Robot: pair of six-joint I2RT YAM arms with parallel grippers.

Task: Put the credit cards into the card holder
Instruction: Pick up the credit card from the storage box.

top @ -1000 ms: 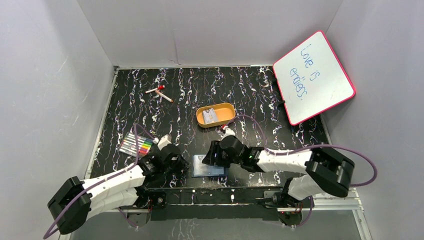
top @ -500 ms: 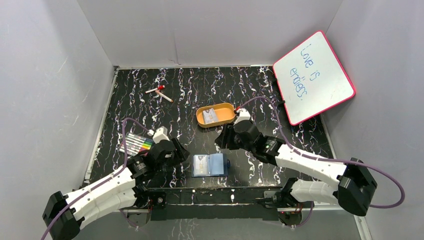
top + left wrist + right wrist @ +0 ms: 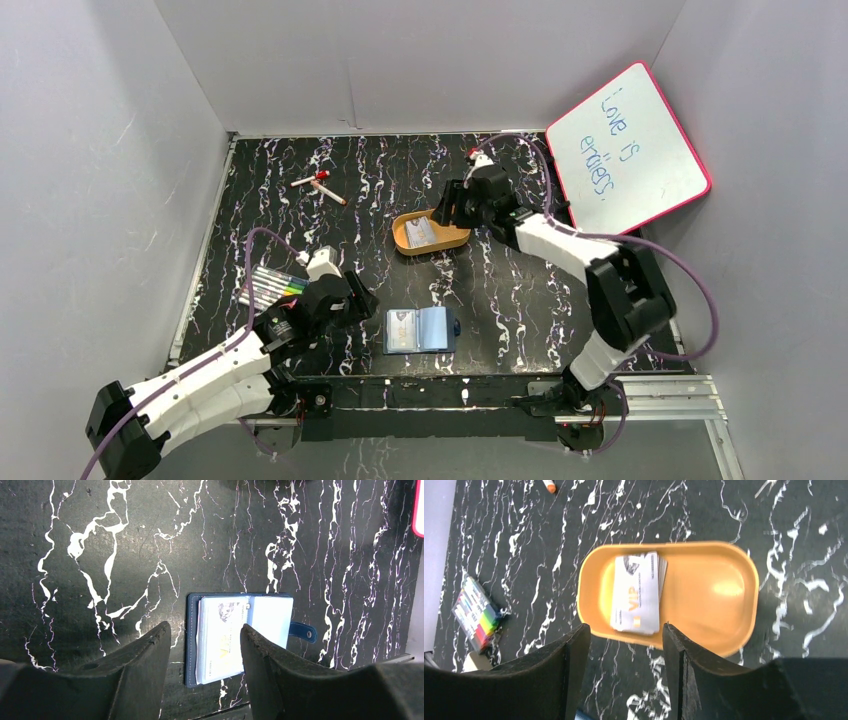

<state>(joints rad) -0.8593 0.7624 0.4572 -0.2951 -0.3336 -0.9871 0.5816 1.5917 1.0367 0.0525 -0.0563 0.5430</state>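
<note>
The navy card holder lies open near the table's front edge, with a pale card in its left side and its snap tab to the right. My left gripper is open and empty, hovering just left of it. Pale credit cards lie stacked in the orange oval tray, also seen from above. My right gripper is open and empty above the tray's right side.
A pack of coloured markers lies at the left. Two loose markers lie at the back left. A pink-framed whiteboard leans against the right wall. Grey walls close in three sides.
My right gripper has left the card holder and swung back over the orange tray. My left gripper has drawn slightly back. A card now shows in the card holder.
</note>
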